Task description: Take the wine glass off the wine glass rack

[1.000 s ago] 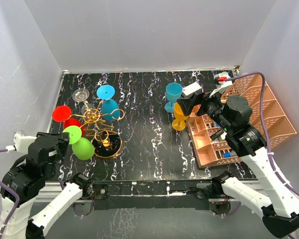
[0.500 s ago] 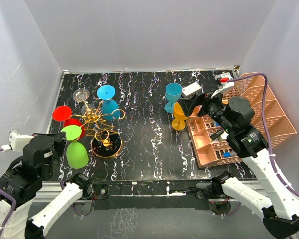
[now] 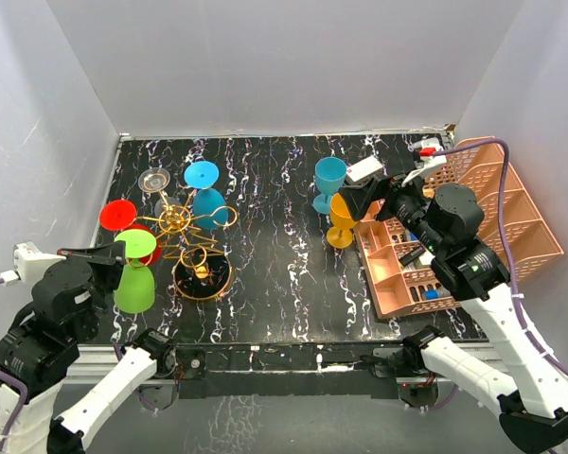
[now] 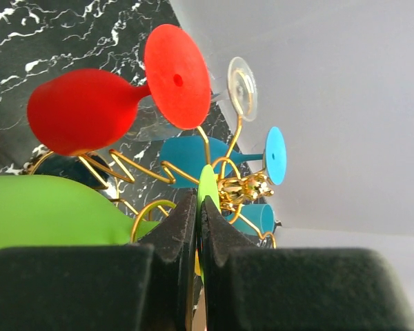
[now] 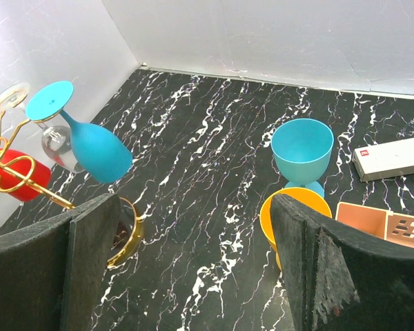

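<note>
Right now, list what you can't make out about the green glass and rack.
- Left wrist: the green glass stem is hidden by the left gripper; its bowl is cut off by the left edge.
- Top: whether it is clear of the rack wire; its foot covers that spot.
- Right wrist: the rack is cut by the left edge.

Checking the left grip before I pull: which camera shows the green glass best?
Top external: the whole green glass shows, foot to bowl, at the left gripper. Left wrist shows only part of the bowl and the foot edge-on, pinched between the fingers. Right wrist shows next to nothing of it.
</note>
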{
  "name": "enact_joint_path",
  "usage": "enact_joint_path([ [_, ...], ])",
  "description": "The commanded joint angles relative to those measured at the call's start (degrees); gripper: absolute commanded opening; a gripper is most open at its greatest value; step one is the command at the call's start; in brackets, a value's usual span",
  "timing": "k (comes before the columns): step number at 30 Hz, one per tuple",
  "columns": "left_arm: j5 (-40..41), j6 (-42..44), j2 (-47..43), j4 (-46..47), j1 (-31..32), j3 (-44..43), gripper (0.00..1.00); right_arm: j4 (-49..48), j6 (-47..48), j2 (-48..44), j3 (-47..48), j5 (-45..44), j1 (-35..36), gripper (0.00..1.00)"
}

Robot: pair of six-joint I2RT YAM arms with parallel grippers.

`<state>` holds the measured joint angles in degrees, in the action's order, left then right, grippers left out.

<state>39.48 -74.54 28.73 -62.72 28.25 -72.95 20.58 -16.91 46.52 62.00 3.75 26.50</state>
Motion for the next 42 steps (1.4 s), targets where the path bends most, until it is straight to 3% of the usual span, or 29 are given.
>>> enact_joint_path([
  [1,-0.3,2.21,0.48,5.48,0.03,0.74,0.0,-2.3,-0.23,-1.15,-0.12,-1.18,-0.08,0.99],
  [16,0.54,1.51,5.09,10.08,0.05,2.54,0.0,-1.51,0.88,-1.77,-0.12,-2.56,-0.12,0.99],
  [27,9.72,-4.68,5.34,3.21,0.05,0.05,0.0,-1.38,0.9,-1.96,0.57,-2.3,-0.05,0.99],
  [42,11.16,-8.95,-1.68,-8.07,0.07,-4.1,0.0,-0.25,-0.39,-2.01,1.11,-0.18,-0.1,0.99],
])
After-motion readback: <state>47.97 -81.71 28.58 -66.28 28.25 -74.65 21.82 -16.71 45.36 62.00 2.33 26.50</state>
